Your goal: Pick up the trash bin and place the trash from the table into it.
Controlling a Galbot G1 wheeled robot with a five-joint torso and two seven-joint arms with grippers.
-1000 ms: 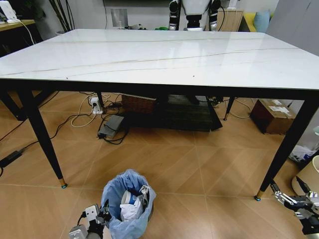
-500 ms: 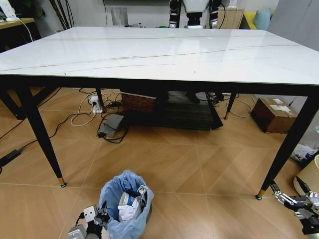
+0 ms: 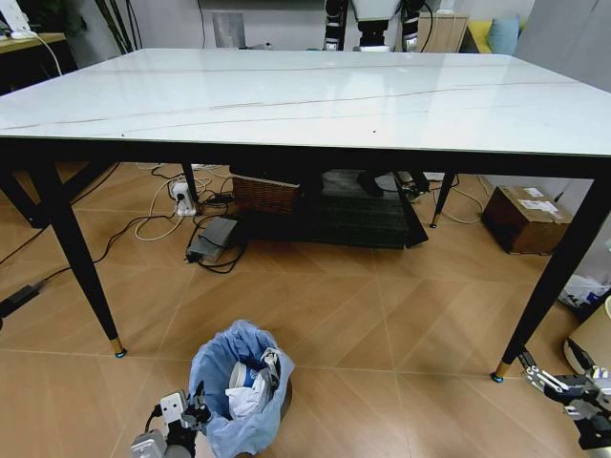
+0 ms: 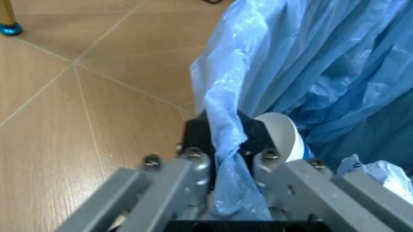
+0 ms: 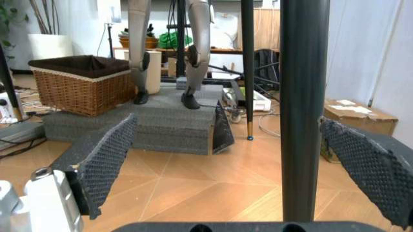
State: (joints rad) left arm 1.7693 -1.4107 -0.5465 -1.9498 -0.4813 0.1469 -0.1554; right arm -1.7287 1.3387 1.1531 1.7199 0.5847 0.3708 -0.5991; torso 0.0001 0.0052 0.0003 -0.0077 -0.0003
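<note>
The trash bin [image 3: 229, 420] with its crinkled light-blue bag hangs just above the floor in front of the table [image 3: 305, 100]. My left gripper [image 3: 200, 410] is starting to open at the bin's near rim. In the left wrist view the gripper [image 4: 223, 145] has the blue bag [image 4: 310, 58] and rim between its jaws. Inside lies trash [image 3: 250, 382]: a blue-and-white paper cup [image 4: 281, 133] and crumpled white paper [image 4: 380, 174]. My right gripper [image 3: 554, 369] hangs open low at the right, near the table's front right leg [image 3: 549, 286]. Its dark pads [image 5: 106, 159] frame that leg [image 5: 303, 111].
A cream bin [image 3: 597, 339] stands at the far right edge beside my right gripper. Under the table are a wicker basket [image 3: 263, 198], a dark foam platform [image 3: 353, 219], a power strip with cables [image 3: 181, 200] and a cardboard box [image 3: 530, 219]. The front left leg [image 3: 81, 267] stands left of the bin.
The whole head view has shifted a little, so the camera has moved: the table edge sits higher in the picture. My left gripper has started to open at the bin.
</note>
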